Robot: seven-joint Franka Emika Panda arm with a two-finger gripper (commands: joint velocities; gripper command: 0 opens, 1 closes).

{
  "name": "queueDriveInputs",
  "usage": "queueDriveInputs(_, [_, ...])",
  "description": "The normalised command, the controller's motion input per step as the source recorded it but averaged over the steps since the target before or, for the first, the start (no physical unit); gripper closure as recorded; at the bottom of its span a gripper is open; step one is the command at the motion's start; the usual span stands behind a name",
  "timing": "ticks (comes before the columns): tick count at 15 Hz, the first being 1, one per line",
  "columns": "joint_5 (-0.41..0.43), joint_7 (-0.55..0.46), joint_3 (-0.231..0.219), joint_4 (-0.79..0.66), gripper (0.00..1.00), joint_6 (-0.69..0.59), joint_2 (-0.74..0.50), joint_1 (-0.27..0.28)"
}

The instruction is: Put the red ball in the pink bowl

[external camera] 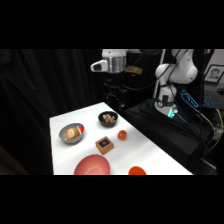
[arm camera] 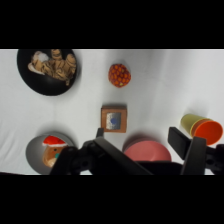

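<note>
A white table (external camera: 150, 150) carries several dishes. The red ball (arm camera: 119, 75) sits alone on bare table, right of the wooden block (arm camera: 114, 119), with the pink bowl (external camera: 92, 165) at the near edge. The hand (arm camera: 145, 145) hovers high, fingers spread apart. The ball looks small, hard, possibly dimpled (likely to roll): pinch across its middle.

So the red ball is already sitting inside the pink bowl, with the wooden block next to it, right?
Not quite. The red ball lies on the bare table, apart from the pink bowl, as the side view shows. The wooden block does sit near it.
</note>
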Motion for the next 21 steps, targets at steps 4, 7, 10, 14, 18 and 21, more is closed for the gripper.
queueDriveInputs(4, [0.013,0.0,0.0,-0.02,0.0,0.04,-0.03,-0.011])
queueDriveInputs(7, [0.01,0.0,-0.016,-0.11,0.0,0.12,-0.1,-0.026])
queueDriveInputs(10, [0.03,0.01,-0.029,-0.19,0.0,0.22,-0.12,-0.04])
queueDriveInputs(14, [-0.035,0.1,-0.023,-0.26,0.0,0.31,-0.13,-0.048])
queueDriveInputs(18, [-0.041,0.1,-0.024,-0.28,0.0,0.29,-0.15,-0.042])
queueDriveInputs(21, [-0.032,0.1,-0.025,-0.25,0.0,0.28,-0.14,-0.042])
